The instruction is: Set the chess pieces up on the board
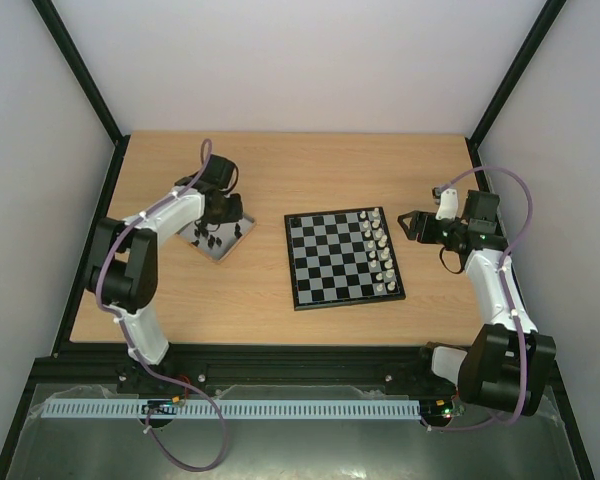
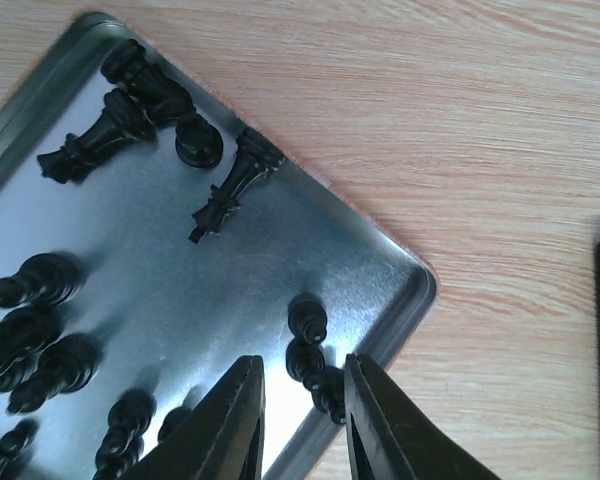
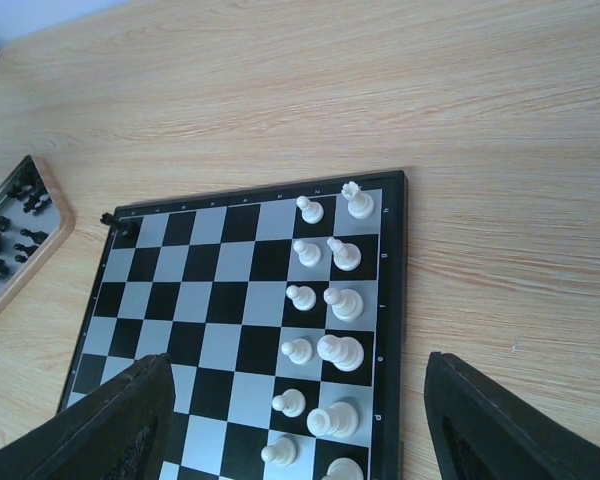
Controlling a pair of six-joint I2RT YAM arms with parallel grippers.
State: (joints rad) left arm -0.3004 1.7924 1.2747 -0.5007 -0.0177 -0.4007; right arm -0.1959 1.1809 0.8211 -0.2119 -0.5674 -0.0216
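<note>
The left gripper is pointing down at the corner of the tray. Its two dark fingers are sitting close on either side of one little black piece; I cannot tell if they are squeezing it. The right gripper is hanging wide apart, holding nothing, beside the right edge of the board.

One wooden bench is carrying everything. One flat checkered board is lying in its middle. One shiny metal tray is sitting toward its left edge.

Two rows of smooth white pieces are standing along the board's right edge, twelve showing from the right wrist. About thirteen knobby black pieces are lying in the tray.

Both arms are bending and reaching forward.
</note>
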